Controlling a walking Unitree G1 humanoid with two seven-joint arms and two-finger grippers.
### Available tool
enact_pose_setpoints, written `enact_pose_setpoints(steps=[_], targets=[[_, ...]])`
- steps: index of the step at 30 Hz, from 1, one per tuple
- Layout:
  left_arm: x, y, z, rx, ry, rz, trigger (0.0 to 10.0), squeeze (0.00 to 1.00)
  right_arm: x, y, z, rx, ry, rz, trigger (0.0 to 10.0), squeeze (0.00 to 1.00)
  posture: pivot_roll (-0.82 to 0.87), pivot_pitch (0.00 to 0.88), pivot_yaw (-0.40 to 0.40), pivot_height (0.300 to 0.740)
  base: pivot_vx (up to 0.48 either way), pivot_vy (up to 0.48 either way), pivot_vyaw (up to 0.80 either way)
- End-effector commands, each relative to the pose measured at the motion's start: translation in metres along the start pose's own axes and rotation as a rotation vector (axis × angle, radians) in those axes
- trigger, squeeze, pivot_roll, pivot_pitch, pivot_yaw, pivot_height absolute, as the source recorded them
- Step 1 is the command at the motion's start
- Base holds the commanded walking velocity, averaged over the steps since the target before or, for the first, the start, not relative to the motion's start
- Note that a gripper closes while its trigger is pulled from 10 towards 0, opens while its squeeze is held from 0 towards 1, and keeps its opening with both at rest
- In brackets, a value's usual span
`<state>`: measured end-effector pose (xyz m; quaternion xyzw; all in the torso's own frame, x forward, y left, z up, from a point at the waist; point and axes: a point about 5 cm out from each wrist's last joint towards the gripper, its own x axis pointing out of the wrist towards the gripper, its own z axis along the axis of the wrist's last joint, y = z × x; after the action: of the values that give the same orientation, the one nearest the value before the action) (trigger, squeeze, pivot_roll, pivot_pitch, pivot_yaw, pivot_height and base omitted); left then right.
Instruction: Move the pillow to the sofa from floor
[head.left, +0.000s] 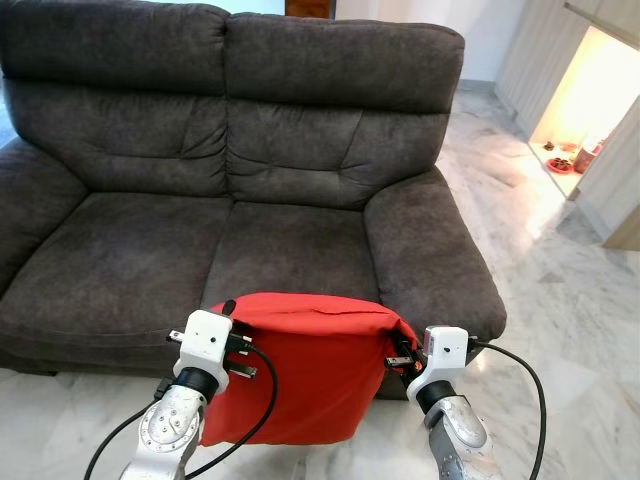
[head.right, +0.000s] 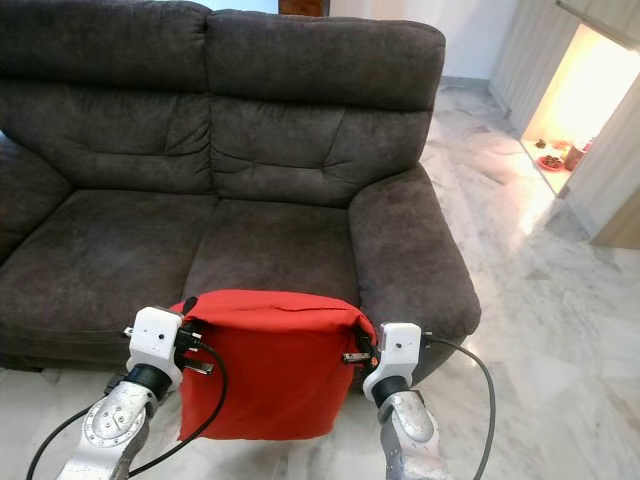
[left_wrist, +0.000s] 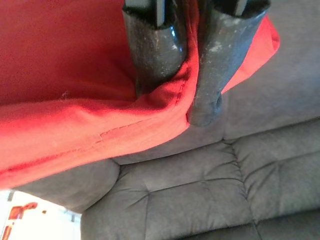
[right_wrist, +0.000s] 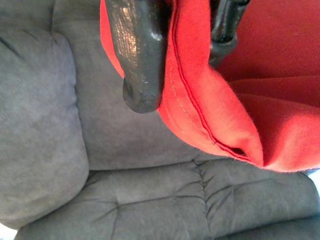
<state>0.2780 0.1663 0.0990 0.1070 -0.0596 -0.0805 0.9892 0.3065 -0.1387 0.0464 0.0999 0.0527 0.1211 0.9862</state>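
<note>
A red pillow (head.left: 295, 375) hangs upright in the air between my two arms, in front of the dark grey sofa (head.left: 230, 240). My left gripper (head.left: 228, 308) is shut on the pillow's upper left corner, and its black fingers (left_wrist: 155, 45) pinch the red seam (left_wrist: 150, 115). At the upper right corner my right gripper (head.left: 398, 352) is shut on the fabric, one finger (right_wrist: 140, 55) on each side of the pillow edge (right_wrist: 200, 100). The pillow's top edge is level with the front of the sofa seat (head.right: 270, 250).
The two-seat sofa fills the space ahead, with a broad right armrest (head.left: 430, 250). Marble floor (head.left: 560, 330) stretches to the right. A lit low cabinet niche (head.left: 585, 110) with small objects stands at the far right.
</note>
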Motion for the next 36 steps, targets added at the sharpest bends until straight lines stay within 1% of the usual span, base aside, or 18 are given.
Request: enact_pose_setpoints(steps=[1,3,6,7,8,9,12,14,15,20,24,27,30,33,34,35,36], targets=[[0.001,0.015,0.02,0.05,-0.1,0.072,10.0,0.0,-0.001,-0.015,0.025,-0.01,-0.133,-0.072,10.0,0.0,0.2,0.11,-0.035,0.74,0.0,0.0,0.0],[0.002,0.016,0.024,0.067,-0.114,0.082,10.0,0.0,-0.002,-0.016,0.028,-0.018,-0.159,-0.077,10.0,0.0,0.19,0.11,-0.038,0.74,0.0,0.0,0.0],[0.004,0.014,0.032,0.06,-0.143,0.084,10.0,0.0,-0.007,-0.017,0.035,-0.055,-0.193,-0.079,10.0,0.0,0.2,0.113,-0.039,0.74,0.0,0.0,0.0],[0.005,0.011,0.034,0.064,-0.148,0.073,10.0,0.0,-0.008,-0.017,0.037,-0.059,-0.203,-0.08,10.0,0.0,0.19,0.112,-0.038,0.74,0.0,0.0,0.0],[0.008,0.005,0.037,0.064,-0.159,0.057,10.0,0.0,-0.009,-0.015,0.042,-0.062,-0.222,-0.076,10.0,0.0,0.19,0.112,-0.037,0.74,0.0,0.0,0.0],[0.008,0.005,0.037,0.064,-0.159,0.057,10.0,0.0,-0.009,-0.015,0.042,-0.062,-0.222,-0.076,10.0,0.0,0.19,0.112,-0.037,0.74,0.0,0.0,0.0],[0.013,-0.003,0.042,0.062,-0.176,0.047,10.0,0.0,-0.012,-0.01,0.046,-0.047,-0.235,-0.067,10.0,0.0,0.19,0.107,-0.038,0.74,0.0,0.0,0.0],[0.014,-0.007,0.045,0.064,-0.188,0.04,10.0,0.0,-0.016,-0.008,0.047,-0.058,-0.244,-0.055,10.0,0.0,0.18,0.105,-0.038,0.74,0.0,0.0,0.0],[0.014,-0.009,0.049,0.067,-0.196,0.038,10.0,0.0,-0.019,-0.008,0.05,-0.053,-0.252,-0.072,10.0,0.0,0.18,0.104,-0.036,0.74,0.0,0.0,0.0],[0.011,-0.007,0.052,0.075,-0.206,0.055,10.0,0.0,-0.023,-0.01,0.058,-0.052,-0.272,-0.094,10.0,0.0,0.19,0.093,-0.039,0.74,0.0,0.0,0.0],[0.008,-0.002,0.049,0.081,-0.195,0.073,10.0,0.0,-0.025,-0.007,0.06,-0.07,-0.258,-0.076,10.0,0.0,0.2,0.072,-0.037,0.74,0.0,0.0,0.0],[0.006,0.005,0.047,0.087,-0.179,0.091,10.0,0.0,-0.03,-0.008,0.064,-0.065,-0.261,-0.107,10.0,0.0,0.19,0.055,-0.025,0.74,0.0,0.0,0.0],[0.006,0.007,0.046,0.085,-0.174,0.095,10.0,0.0,-0.032,-0.008,0.062,-0.042,-0.259,-0.14,10.0,0.0,0.18,0.039,-0.014,0.74,0.0,0.0,0.0],[0.008,0.006,0.046,0.095,-0.175,0.075,10.0,0.0,-0.034,-0.006,0.057,-0.017,-0.243,-0.147,10.0,0.0,0.18,0.027,-0.004,0.74,0.0,0.0,0.0],[0.01,0.005,0.047,0.092,-0.177,0.066,10.0,0.0,-0.037,-0.005,0.055,-0.03,-0.229,-0.131,10.0,0.0,0.18,0.016,-0.002,0.74,0.0,0.0,0.0],[0.01,0.005,0.047,0.092,-0.177,0.066,10.0,0.0,-0.037,-0.005,0.055,-0.03,-0.229,-0.131,10.0,0.0,0.18,0.016,-0.002,0.74,0.0,0.0,0.0],[0.013,0.004,0.047,0.087,-0.177,0.051,10.0,0.0,-0.041,-0.007,0.053,-0.059,-0.212,-0.127,10.0,0.0,0.18,0.014,0.0,0.74,0.0,0.0,0.0]])
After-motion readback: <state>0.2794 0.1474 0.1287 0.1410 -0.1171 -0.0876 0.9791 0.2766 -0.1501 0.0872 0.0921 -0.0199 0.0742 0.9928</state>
